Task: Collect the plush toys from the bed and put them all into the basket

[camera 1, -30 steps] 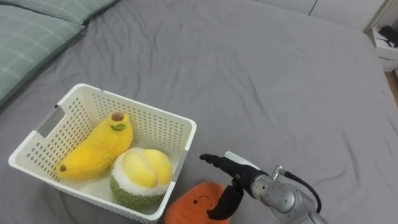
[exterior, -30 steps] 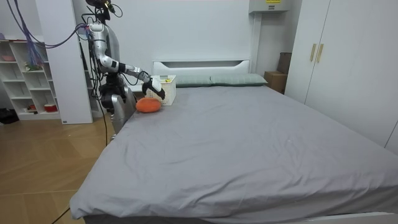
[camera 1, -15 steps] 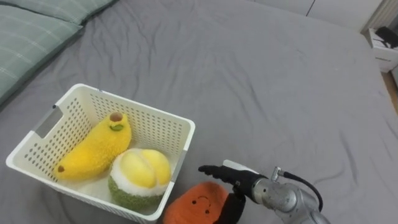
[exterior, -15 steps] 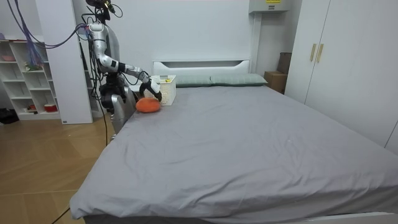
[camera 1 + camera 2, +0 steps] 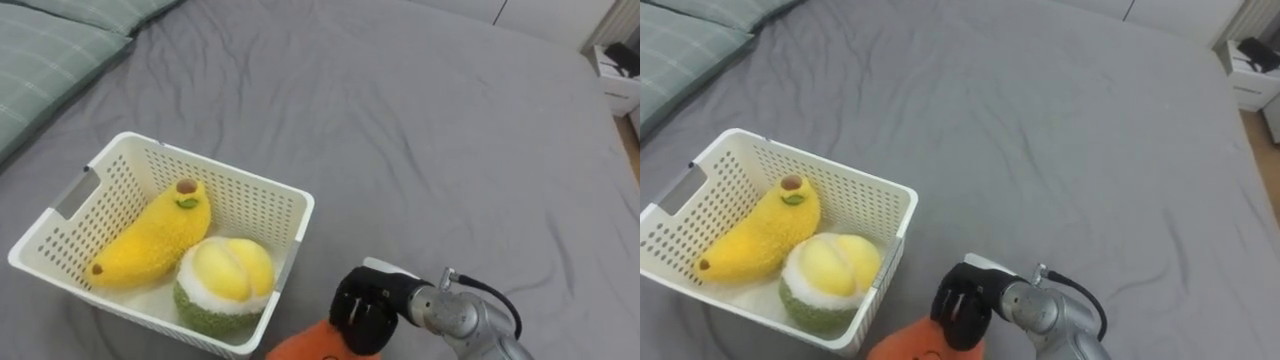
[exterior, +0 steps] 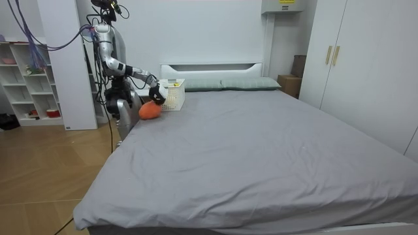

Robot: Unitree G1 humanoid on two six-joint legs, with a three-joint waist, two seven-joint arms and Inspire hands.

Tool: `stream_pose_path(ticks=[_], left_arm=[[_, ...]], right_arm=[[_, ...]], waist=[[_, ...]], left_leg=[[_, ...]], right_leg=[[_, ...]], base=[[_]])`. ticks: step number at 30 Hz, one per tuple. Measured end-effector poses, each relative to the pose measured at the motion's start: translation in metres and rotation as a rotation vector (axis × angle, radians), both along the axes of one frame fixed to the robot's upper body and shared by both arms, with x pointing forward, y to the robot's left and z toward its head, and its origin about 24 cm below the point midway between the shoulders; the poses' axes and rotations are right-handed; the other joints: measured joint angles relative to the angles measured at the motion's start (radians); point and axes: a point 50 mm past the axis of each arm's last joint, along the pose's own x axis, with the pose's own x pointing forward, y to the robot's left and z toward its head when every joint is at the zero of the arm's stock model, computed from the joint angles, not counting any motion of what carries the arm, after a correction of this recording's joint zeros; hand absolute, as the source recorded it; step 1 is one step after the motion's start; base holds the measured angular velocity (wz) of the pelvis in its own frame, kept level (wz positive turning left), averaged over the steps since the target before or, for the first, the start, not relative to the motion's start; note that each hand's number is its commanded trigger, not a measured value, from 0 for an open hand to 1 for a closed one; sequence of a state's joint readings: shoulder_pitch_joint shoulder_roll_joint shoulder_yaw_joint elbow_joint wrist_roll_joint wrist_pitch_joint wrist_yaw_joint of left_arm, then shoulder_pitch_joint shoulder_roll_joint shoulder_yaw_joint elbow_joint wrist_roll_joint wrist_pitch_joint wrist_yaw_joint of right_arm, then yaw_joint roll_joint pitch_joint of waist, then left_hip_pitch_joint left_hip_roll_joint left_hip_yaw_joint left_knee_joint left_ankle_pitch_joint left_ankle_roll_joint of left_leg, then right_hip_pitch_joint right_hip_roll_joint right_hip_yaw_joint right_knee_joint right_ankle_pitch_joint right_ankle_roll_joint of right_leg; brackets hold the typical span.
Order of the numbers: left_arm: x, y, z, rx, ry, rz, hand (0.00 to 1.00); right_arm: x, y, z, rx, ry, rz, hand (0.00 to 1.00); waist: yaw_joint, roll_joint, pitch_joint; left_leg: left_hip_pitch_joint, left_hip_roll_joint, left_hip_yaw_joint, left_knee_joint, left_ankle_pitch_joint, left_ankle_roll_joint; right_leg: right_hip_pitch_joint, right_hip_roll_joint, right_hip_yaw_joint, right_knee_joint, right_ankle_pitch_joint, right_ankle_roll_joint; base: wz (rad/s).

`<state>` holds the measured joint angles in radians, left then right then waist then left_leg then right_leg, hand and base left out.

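- The right hand (image 5: 362, 308) is closing on the orange plush toy (image 5: 312, 345), its dark fingers curled over the toy's top
- The orange plush toy sits at the bed's near edge, just off the near right corner of the basket (image 5: 255, 205), and is partly cut off by the bottom of the eye views
- The white slatted basket stands on the grey bed (image 5: 430, 130) close to the near edge, towards the head end
- Inside the basket a yellow banana plush (image 5: 150, 240) lies slantwise along the left side, its stalk end towards the far wall
- A round green and yellow plush (image 5: 222, 282) fills the basket's near right corner, touching the banana plush
- Green pillows (image 5: 50, 45) lie at the head end, well apart from the basket
- In the room view the robot stands at the side of the bed by its head-end corner, right arm reaching out over the bed's edge, with the toy (image 6: 149, 110) under the hand (image 6: 157, 96) just beside the basket (image 6: 174, 95)
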<state>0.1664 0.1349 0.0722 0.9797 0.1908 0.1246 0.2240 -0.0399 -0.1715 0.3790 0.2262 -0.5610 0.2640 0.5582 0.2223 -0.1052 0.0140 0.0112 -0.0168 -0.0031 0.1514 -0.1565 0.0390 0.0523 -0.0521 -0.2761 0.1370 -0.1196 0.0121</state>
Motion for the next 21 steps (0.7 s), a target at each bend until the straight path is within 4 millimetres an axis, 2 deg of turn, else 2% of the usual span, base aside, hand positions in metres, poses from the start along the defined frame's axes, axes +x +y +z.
stream_pose_path(ticks=[11,14,17,21], left_arm=[[-0.002,0.0,0.0,0.004,0.005,0.004,0.0],[-0.002,0.002,0.001,0.008,-0.002,0.004,0.0],[-0.008,0.003,0.001,0.015,0.01,0.009,0.0],[-0.019,0.006,0.0,0.024,0.035,0.017,0.0]], right_arm=[[-0.001,0.0,-0.002,-0.002,0.008,-0.001,1.0],[-0.004,-0.001,-0.004,-0.013,0.013,0.0,1.0],[-0.008,-0.003,-0.007,-0.034,0.019,0.0,1.0],[-0.014,-0.006,-0.011,-0.036,0.031,-0.023,1.0]], waist=[[0.004,-0.002,-0.0002],[0.004,-0.008,-0.003],[0.002,-0.013,-0.0065],[0.001,-0.014,-0.007]], left_leg=[[-0.002,-0.001,-0.003,0.001,0.0,0.0],[-0.006,-0.002,-0.009,0.001,0.0,-0.001],[-0.007,-0.002,-0.013,0.0,-0.001,-0.001],[-0.007,-0.004,-0.016,0.001,-0.001,-0.001]], right_leg=[[0.002,-0.001,-0.002,0.0,0.0,0.0],[0.0,-0.001,-0.005,-0.002,0.0,0.0],[0.0,-0.001,-0.01,-0.002,0.0,0.0],[0.002,-0.001,-0.012,-0.002,0.0,0.0]], base=[[0.0],[0.04],[0.04],[0.02]])
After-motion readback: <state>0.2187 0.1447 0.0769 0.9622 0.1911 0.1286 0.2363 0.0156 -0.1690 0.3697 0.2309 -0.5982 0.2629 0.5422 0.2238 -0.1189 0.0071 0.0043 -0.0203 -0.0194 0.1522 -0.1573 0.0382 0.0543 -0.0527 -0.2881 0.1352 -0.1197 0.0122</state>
